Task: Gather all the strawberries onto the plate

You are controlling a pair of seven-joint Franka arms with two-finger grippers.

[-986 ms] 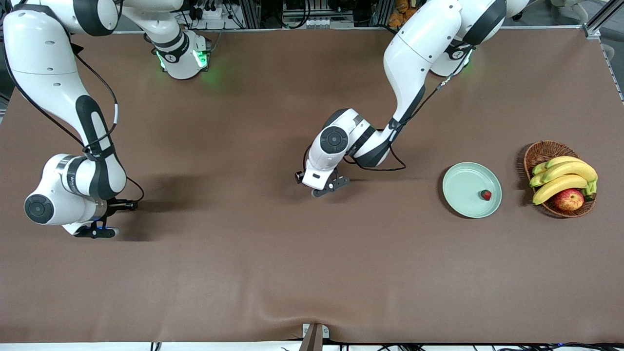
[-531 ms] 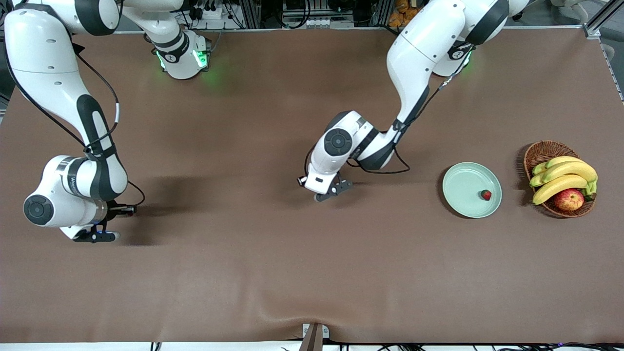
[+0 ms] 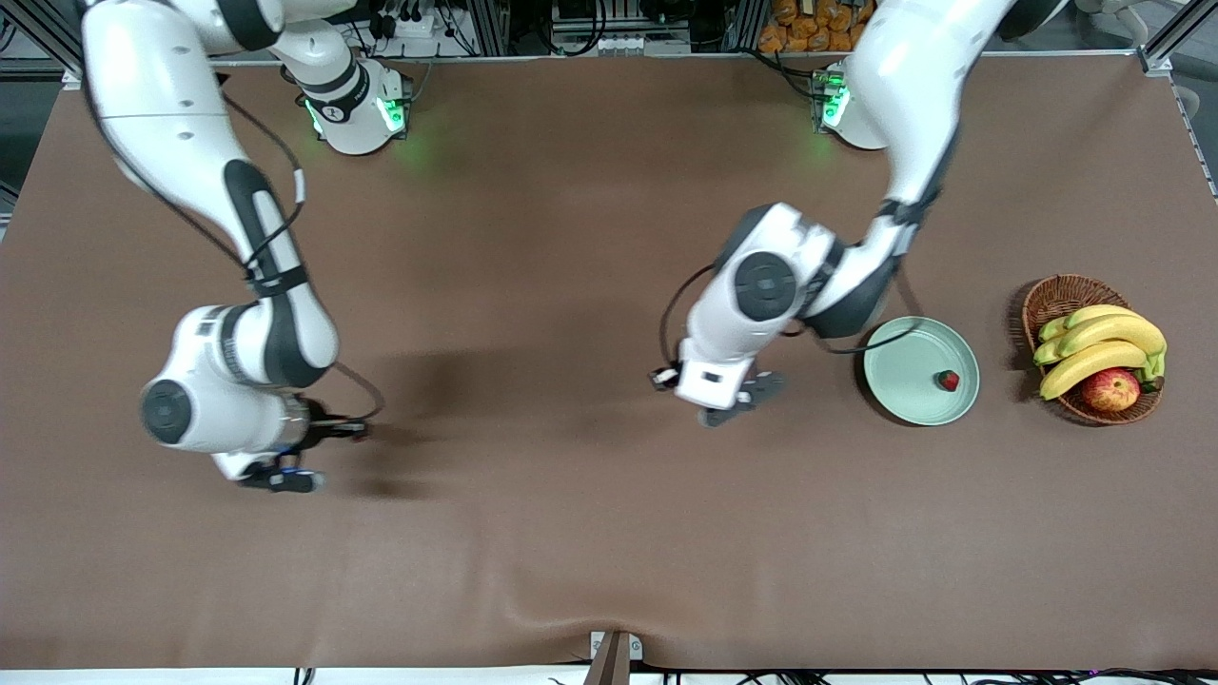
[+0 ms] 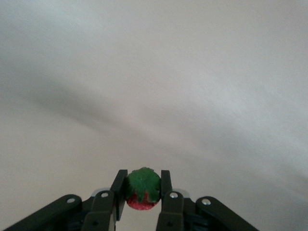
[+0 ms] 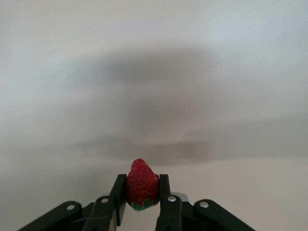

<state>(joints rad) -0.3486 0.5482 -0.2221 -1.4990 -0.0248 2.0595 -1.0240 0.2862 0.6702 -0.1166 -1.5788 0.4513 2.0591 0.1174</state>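
The pale mint-green plate [image 3: 904, 376] lies toward the left arm's end of the table, with one small strawberry [image 3: 949, 381] in it. My left gripper [image 3: 731, 404] hangs over bare table beside the plate, toward the right arm's end; in the left wrist view it [image 4: 142, 188] is shut on a strawberry [image 4: 143, 187], green top showing. My right gripper [image 3: 276, 476] hangs over bare table toward the right arm's end; in the right wrist view it [image 5: 142, 187] is shut on a strawberry [image 5: 142, 183], red tip pointing out.
A brown wicker basket [image 3: 1056, 297] with bananas [image 3: 1104, 344] and a red-yellow apple [image 3: 1109, 389] stands beside the plate, toward the left arm's end of the table. The brown table cover has a fold [image 3: 571, 614] at the front edge.
Both arms have moved toward the left arm's end of the table, each carrying its strawberry. The left gripper is now nearer the plate. The strawberry in the plate has not moved.
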